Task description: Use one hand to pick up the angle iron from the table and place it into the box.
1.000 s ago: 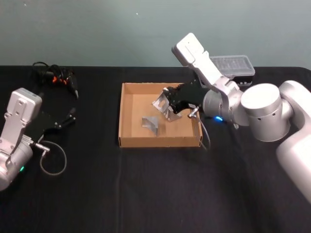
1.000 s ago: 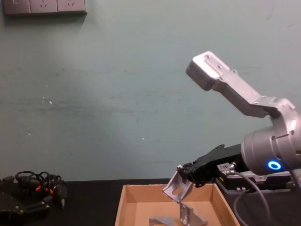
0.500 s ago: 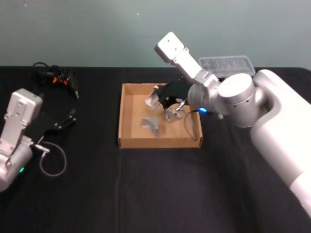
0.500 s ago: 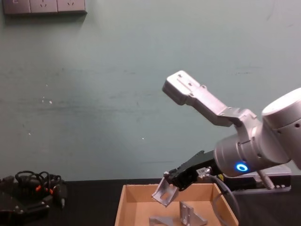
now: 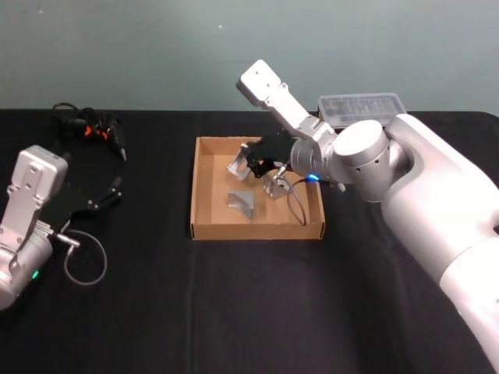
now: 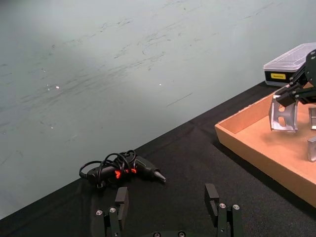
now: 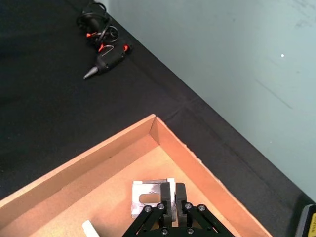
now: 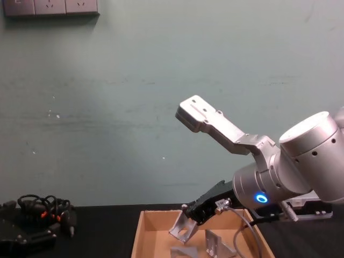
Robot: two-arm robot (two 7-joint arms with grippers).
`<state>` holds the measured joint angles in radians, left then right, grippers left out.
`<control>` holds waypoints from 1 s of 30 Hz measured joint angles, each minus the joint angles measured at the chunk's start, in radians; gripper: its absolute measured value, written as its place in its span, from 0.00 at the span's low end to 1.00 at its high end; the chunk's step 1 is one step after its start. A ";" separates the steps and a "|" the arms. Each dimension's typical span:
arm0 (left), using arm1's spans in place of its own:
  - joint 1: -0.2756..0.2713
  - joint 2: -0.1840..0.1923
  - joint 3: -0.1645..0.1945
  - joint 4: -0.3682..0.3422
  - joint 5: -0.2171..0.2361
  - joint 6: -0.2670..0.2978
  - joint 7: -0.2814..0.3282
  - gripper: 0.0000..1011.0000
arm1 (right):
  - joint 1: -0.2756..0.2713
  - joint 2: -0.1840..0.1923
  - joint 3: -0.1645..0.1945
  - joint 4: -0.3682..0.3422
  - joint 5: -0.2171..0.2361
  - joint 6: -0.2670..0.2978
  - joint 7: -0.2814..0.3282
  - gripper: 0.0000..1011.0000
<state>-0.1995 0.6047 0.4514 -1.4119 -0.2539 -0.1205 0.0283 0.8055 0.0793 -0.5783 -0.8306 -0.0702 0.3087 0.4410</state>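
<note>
A tan cardboard box (image 5: 204, 187) sits at the centre of a black table (image 5: 234, 304). The right gripper (image 5: 251, 160) reaches into the box from 3 o'clock and is clamped on an angle iron (image 5: 238, 164), held tilted just above the floor toward the box's 12 o'clock wall. 2 other angle irons (image 5: 241, 202) already rest inside, at about 6 o'clock and 3 o'clock of the held one. To finish well, the gripper should lower until the piece touches or nearly touches the cardboard, over bare floor clear of the other pieces and the wall, then let go and lift straight up. The left gripper (image 6: 168, 211) hangs parked with fingers spread at the table's 9 o'clock side.
</note>
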 joint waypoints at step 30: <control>0.000 0.000 0.000 0.000 0.000 0.000 0.000 1.00 | -0.002 0.003 -0.001 -0.008 0.001 0.001 0.000 0.68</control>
<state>-0.1996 0.6047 0.4514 -1.4120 -0.2539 -0.1205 0.0283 0.8030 0.0819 -0.5791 -0.8389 -0.0688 0.3092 0.4411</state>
